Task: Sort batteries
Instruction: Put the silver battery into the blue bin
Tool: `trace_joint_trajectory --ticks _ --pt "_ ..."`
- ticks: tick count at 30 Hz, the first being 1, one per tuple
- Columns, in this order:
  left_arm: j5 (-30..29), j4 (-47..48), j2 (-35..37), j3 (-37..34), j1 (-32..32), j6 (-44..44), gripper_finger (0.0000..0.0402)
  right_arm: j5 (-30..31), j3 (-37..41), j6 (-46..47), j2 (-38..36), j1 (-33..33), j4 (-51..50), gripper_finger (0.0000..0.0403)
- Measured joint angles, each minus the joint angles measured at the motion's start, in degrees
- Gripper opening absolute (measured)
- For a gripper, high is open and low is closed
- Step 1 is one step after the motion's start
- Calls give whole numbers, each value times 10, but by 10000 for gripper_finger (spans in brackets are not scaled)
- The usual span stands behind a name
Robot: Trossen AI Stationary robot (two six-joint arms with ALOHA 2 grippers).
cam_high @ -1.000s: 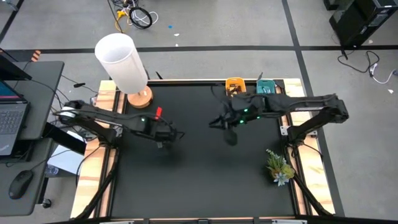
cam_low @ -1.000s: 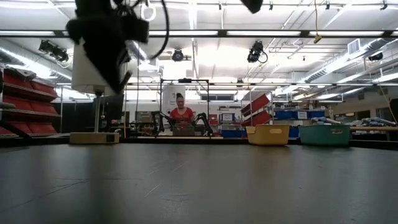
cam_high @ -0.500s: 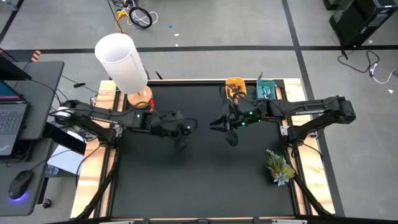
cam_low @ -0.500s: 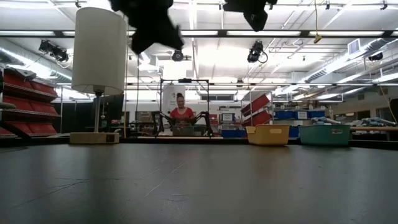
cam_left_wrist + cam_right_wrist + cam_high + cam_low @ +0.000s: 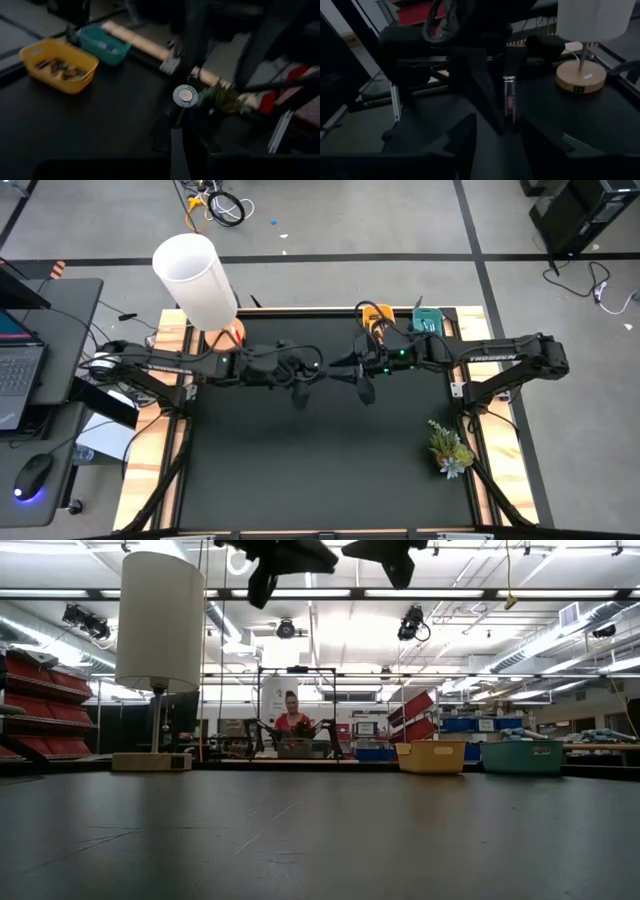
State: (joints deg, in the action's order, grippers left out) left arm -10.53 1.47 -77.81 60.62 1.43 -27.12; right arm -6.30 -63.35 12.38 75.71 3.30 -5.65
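Black table (image 5: 330,460), lamp (image 5: 200,280) and plant (image 5: 448,448) at edges; person (image 5: 291,722) behind. Left gripper (image 5: 310,370) fingers pinch a battery (image 5: 509,97); right gripper (image 5: 345,367) fingers apart.

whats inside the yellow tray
The yellow tray holds a small heap of dark and orange batteries. Anything beneath the heap is covered.
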Motion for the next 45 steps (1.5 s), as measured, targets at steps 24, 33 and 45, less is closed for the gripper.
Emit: trace_joint_trajectory --ticks 24,33,45 --pt "10 -86 -10 0 0 5 37 -15 0 1 42 12 121 140" --pt "15 -96 -10 0 1 5 36 -13 0 -2 42 14 123 58" --pt "5 -33 -10 0 1 -38 131 -7 0 -1 42 22 69 25"
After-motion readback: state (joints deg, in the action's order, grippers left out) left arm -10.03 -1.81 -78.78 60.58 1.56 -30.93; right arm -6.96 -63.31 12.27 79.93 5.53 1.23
